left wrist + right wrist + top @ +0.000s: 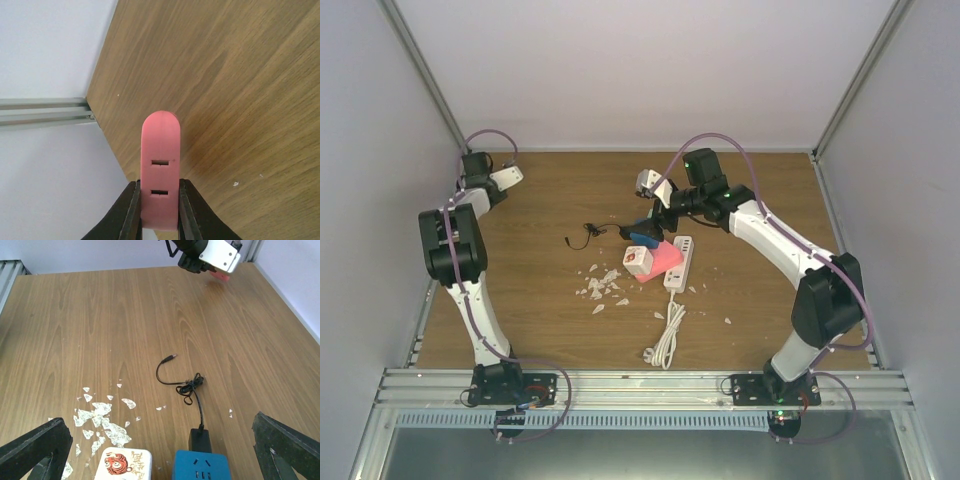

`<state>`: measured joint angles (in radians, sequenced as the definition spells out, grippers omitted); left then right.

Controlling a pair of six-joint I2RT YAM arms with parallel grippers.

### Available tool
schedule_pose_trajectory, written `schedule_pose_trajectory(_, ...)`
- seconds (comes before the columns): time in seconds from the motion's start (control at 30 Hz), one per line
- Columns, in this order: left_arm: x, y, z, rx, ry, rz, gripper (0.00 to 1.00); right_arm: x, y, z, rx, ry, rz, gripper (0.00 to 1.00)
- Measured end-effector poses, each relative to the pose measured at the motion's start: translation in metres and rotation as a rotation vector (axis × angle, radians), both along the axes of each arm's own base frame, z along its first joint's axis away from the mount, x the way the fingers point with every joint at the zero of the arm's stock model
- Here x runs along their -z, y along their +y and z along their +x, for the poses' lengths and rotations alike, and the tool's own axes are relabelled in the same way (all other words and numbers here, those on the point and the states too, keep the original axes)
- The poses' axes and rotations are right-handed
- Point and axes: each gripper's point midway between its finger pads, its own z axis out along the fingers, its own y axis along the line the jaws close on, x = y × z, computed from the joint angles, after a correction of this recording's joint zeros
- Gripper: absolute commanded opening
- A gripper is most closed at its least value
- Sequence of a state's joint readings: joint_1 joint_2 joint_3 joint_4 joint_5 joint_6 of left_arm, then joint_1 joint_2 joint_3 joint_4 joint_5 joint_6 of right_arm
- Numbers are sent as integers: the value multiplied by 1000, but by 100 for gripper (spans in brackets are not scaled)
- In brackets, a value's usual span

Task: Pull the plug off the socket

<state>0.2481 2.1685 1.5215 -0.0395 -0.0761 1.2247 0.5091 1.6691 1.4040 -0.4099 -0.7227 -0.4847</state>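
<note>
Plug (200, 440), black, seated in blue socket (201, 467); right hand (160, 450) spread, left hand (159, 200) pinching pink slotted piece (160, 150).

plug (200, 439) in socket (202, 467), cable (186, 386) behind

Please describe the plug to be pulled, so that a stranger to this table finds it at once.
In the middle of the wooden table, beside the white power strip, lies a blue socket block. The black plug sits in its left side. It alone is black and trails a thin knotted cable across the wood.
</note>
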Motion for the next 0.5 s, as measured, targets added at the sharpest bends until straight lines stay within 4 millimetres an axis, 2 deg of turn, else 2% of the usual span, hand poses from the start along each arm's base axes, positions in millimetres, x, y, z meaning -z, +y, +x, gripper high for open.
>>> schedule_pose_trajectory(0.1, 5, -3, -2, 4, 11, -4, 10, 0, -1, 1, 3, -2, -3, 100)
schedule_pose_trajectory(0.23, 9, -7, -4, 4, 16, -10, 22, 1, -1, 0, 0, -4, -7, 100)
schedule_pose_trajectory(0.37, 17, -11, -10, -1, 42, -39, 28, 3, -2, -1, -3, 1, -14, 100)
schedule_pose_trajectory(0.5, 32, -20, -24, 2, 100, -84, 48, 4, -3, -1, -6, 0, -18, 100)
